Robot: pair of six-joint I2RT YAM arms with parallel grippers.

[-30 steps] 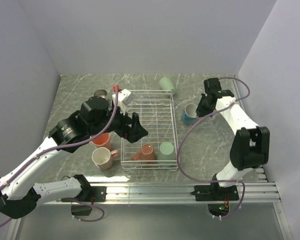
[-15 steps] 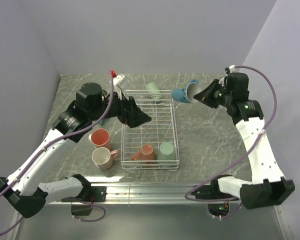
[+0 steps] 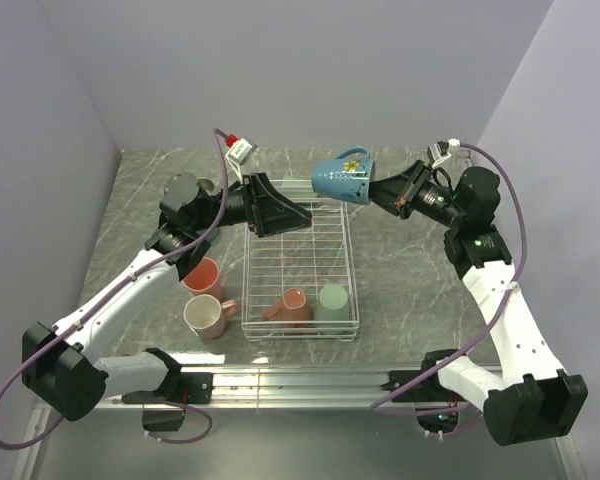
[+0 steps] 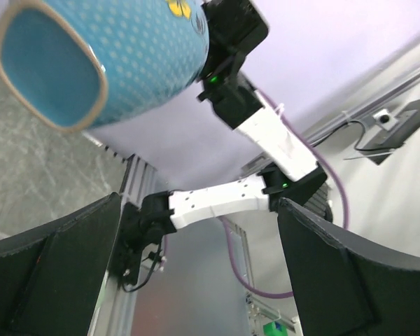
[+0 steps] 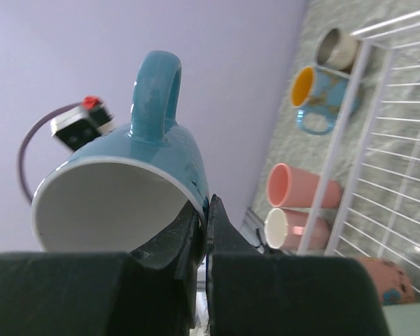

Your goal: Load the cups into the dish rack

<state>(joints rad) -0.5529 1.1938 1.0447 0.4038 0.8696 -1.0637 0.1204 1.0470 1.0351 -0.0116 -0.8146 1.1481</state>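
- Now lifted from the tabletop where it sat a second ago, a teal blue glazed mug with a loop handle point(image 3: 342, 180) is held in mid-air by the right gripper point(image 3: 382, 189), its fingers pressed onto the rim wall, one inside and one outside.
- The mug is carried on its side, handle uppermost, with its white mouth turned back to the right wrist.
- The left gripper point(image 3: 292, 210), raised over the same second, is seen with jaws spread wide and nothing between them, facing the mug's base.
- Below the two grippers lies the far end of the white wire-grid dish rack point(image 3: 300, 250); a salmon pink mug point(image 3: 295, 303) and a mint green mug point(image 3: 332, 298) are already stowed at its near end.
- Out beyond the left gripper, a pink mug point(image 3: 202, 275) and a cream-white mug point(image 3: 205, 315) remain on the table.
- A hand-off or a lowering into the rack is judged to be next.
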